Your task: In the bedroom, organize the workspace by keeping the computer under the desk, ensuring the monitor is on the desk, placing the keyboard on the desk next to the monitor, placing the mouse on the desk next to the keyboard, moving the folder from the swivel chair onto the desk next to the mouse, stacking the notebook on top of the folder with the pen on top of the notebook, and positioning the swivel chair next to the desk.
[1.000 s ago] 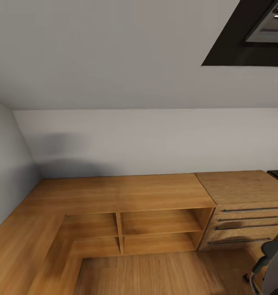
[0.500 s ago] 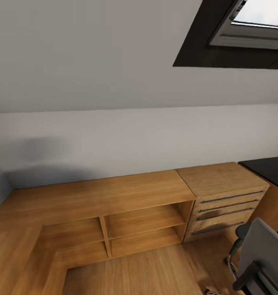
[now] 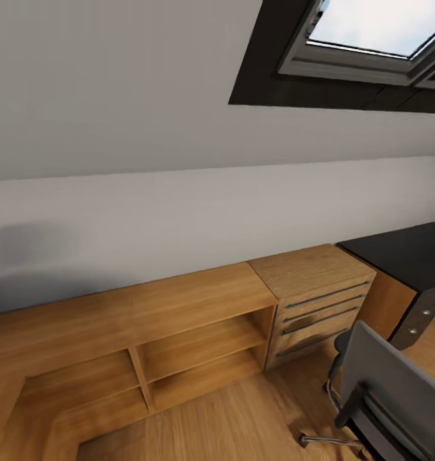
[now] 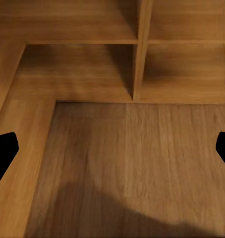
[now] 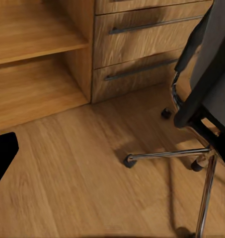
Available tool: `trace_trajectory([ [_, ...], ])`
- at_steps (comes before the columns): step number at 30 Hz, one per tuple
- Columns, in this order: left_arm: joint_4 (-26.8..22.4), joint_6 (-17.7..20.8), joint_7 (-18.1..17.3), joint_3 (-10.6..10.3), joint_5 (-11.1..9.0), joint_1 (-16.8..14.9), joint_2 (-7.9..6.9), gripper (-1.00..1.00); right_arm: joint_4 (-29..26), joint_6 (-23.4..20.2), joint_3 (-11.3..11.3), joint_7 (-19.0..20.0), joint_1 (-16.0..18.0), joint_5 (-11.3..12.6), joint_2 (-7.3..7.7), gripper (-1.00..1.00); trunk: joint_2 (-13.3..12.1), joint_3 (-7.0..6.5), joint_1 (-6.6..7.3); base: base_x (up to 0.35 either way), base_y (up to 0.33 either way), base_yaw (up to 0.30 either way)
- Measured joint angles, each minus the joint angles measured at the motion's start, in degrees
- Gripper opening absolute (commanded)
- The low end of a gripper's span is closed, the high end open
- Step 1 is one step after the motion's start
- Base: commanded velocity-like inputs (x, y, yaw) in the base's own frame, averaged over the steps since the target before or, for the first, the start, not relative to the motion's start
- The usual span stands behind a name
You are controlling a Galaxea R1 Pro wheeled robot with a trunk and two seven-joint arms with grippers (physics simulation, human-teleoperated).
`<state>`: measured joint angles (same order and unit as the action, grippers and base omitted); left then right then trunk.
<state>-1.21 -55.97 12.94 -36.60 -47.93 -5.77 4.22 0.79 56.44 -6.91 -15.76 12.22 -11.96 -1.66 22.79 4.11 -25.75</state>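
- Change noted: the head view had swung toward the robot's right over the last second. The low open-fronted oak shelf unit [image 3: 179, 339] slid across the frame, and the grey-backed swivel chair [image 3: 390, 390] on its chrome star base came much further into view. This was camera motion, not movement of the furniture.
- Meaning for the task: judged an approach phase, the robot turning toward the chair, from which the folder is to be taken. No folder could be made out; the seat was not visible.
- Dark, black-topped tabletop [image 3: 403, 256]: stood beyond the chair, on a wooden side panel. Monitor, keyboard, mouse, notebook, pen and computer not seen.
- Wooden four-drawer cabinet with dark bar handles [image 3: 316, 301]: between the shelf unit and the tabletop, just behind the chair.
- Left end effector [image 4: 112, 148]: fingertips spread wide at the frame edges, empty, over bare wood plank floor [image 4: 127, 168] before the shelf unit.
- Right end effector: one dark fingertip [image 5: 2, 156] visible; open or closed could not be told. Chair base near it.
- Room: sloped white wall, dark-framed skylight [image 3: 371, 38] above the chair.
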Motion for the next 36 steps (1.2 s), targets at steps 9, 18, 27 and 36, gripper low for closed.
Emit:
trace_trajectory([
  [9,0.00,0.00,0.00,0.00,0.00,0.00,0.00,1.00,0.00,0.05,0.00,0.00,-0.01,0.00,0.00,1.00,0.00,0.00,0.00,0.000,0.000,-0.297],
  [18,0.00,0.00,0.00,0.00,0.00,0.00,0.00,1.00,0.00,0.08,0.00,0.00,-0.02,0.00,0.00,1.00,0.00,0.00,0.00,0.000,0.000,-0.297],
  [27,0.00,0.00,0.00,0.00,0.00,0.00,0.00,1.00,0.00,0.09,0.00,0.00,0.01,0.00,0.01,1.00,0.00,0.00,0.00,0.000,0.000,-0.297],
  [36,0.00,0.00,0.00,0.00,0.00,0.00,0.00,1.00,0.00,0.12,0.00,0.00,-0.02,0.00,0.01,1.00,0.00,0.00,0.00,0.000,0.000,-0.297],
])
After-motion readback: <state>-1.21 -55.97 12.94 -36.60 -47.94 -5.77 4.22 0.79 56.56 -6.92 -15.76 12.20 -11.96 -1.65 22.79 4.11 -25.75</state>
